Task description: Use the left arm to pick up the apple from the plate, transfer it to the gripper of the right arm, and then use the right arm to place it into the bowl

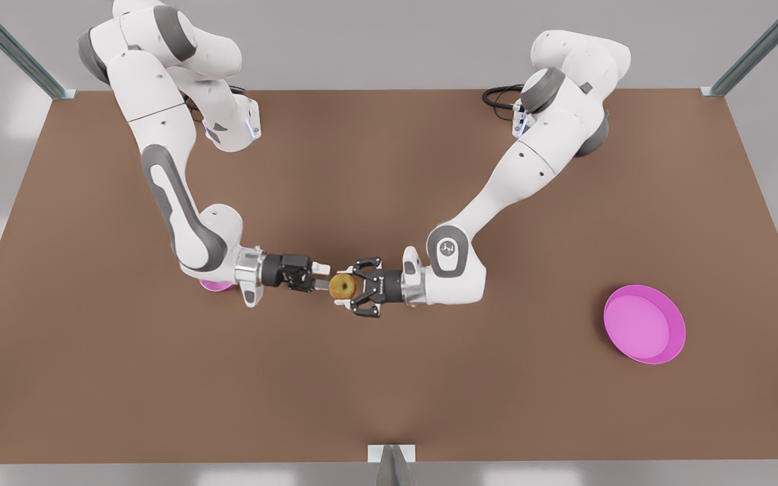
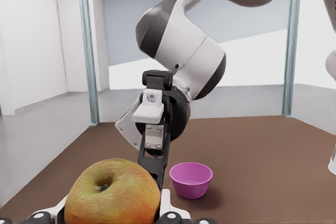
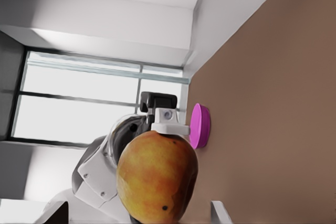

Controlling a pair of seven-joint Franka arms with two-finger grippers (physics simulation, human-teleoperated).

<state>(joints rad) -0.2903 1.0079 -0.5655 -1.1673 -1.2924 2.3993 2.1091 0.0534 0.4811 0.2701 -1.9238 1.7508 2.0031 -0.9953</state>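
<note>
There are two white arms, each ending in one black claw, and one apple, one plate and one bowl on one flat, matte brown counter [image 1: 389, 378].

The apple [image 1: 343, 287] is round, smooth-skinned and yellow-orange with red blush. It hangs in the air above the counter, between the two claws. The left claw [image 1: 355, 289] is on the side of the apple toward the plate and pinches the fruit between its two fingers. The right claw [image 1: 323, 277] faces it from the side of the apple toward the bowl. Its fingers are spread, and in the right wrist view they stand to either side of the apple without pressing it.

The plate [image 1: 659, 351] is a wide, shallow, glossy magenta disc with a low rim, well apart from the apple and beyond the left arm. The bowl [image 2: 191, 180] is small, deep, round and pink. It sits on the counter near the apple, under the right arm's wrist.
</note>
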